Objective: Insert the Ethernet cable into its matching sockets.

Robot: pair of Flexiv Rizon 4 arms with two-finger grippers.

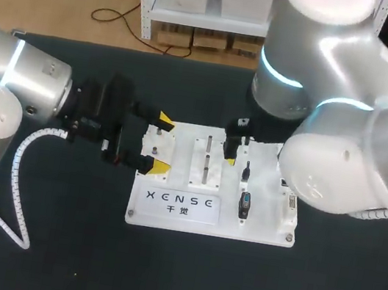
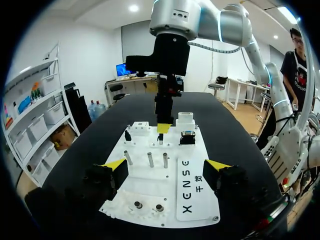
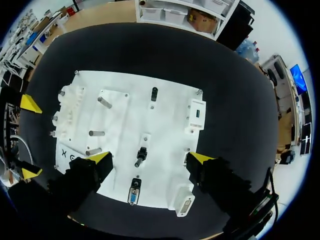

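The white task board (image 1: 258, 226) lies in the middle of the black table. My right gripper (image 1: 236, 152) hangs open above the board's back half. In its wrist view, the right gripper (image 3: 149, 157) straddles a small black plug (image 3: 141, 156) on the board without touching it. A white socket block (image 3: 196, 115) stands ahead of it, to one side. My left gripper (image 1: 164, 143) is open at the board's left edge. In the left wrist view its fingers (image 2: 115, 165) flank the board's (image 2: 150, 185) near end. I cannot make out a loose Ethernet cable.
Metal pegs (image 1: 207, 155) stand upright in the board's middle. A blue-faced connector (image 1: 245, 204) and a further socket (image 1: 291, 202) sit on its right side. A ribbed white hose (image 1: 13, 182) loops from my left arm over the table.
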